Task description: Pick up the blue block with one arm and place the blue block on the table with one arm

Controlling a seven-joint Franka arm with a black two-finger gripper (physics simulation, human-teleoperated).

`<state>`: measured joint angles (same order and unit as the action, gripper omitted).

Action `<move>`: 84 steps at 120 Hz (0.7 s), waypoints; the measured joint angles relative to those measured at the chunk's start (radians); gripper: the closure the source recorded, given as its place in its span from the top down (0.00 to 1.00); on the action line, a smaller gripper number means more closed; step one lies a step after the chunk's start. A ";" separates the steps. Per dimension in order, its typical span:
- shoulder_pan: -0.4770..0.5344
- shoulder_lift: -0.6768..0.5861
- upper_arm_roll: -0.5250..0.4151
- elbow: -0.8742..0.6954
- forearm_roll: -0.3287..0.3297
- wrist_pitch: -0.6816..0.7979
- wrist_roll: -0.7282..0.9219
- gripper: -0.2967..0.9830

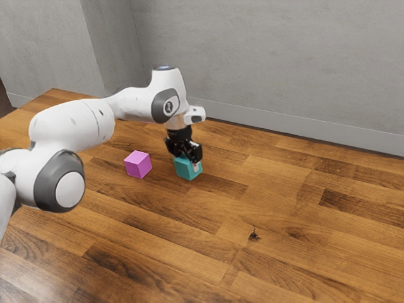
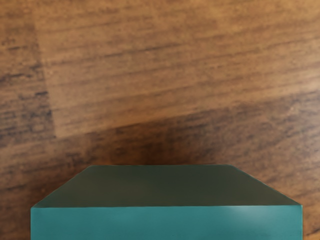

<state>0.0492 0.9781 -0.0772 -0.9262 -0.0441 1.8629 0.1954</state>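
My gripper (image 1: 190, 158) points down over the teal-blue block (image 1: 185, 168), with a fingertip low against the block's right-hand face in the exterior view. The block sits between the fingers, and my gripper looks shut on it; the far finger is hidden behind the block. In the wrist view the blue block (image 2: 165, 224) lies squared to my hand, showing its teal top and one dark side. Whether its underside touches the wooden table (image 1: 297, 252) cannot be told.
A pink block (image 1: 137, 164) rests on the table a short way to the exterior view's left of the blue one. Behind the table runs a grey wall (image 1: 284, 57). A small dark mark (image 1: 254, 235) shows on the wood toward the front.
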 joint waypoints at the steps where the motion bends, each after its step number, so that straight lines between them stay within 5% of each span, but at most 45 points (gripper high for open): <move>1: 0.000 0.001 0.000 0.000 0.000 0.002 -0.001 0.51; 17: -0.002 0.011 -0.002 -0.001 -0.001 0.019 -0.014 0.52; 41: -0.003 0.008 -0.002 -0.002 -0.009 0.028 -0.027 0.66; 65: -0.003 -0.198 0.013 -0.025 0.000 -0.049 -0.039 0.73; 84: -0.003 -0.233 0.009 -0.048 0.010 -0.094 -0.056 0.75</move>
<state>0.0460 0.7449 -0.0679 -0.9744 -0.0337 1.7693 0.1396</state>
